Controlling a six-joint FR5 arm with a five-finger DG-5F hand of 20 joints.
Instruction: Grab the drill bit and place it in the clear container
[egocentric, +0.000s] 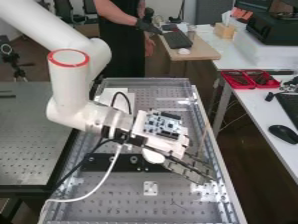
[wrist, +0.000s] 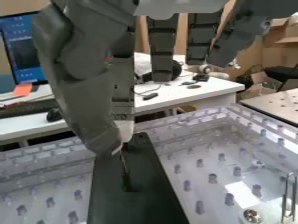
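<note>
The arm (egocentric: 68, 87) is white with a red ring (egocentric: 68, 65), the fingers (egocentric: 189, 172) are dark grey, the flat bar (wrist: 136, 210) is black, and the grey surface (egocentric: 120, 192) has rows of dots.

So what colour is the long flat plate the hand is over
The plate is black; the wrist view shows it best.

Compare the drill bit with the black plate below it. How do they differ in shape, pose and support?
The drill bit is a thin rod, while the black plate is broad and flat. The bit stands nearly upright, slightly tilted; the plate lies flat. The bit is pinched by the fingers, whereas the plate lies on the bench. Both look dark.
</note>
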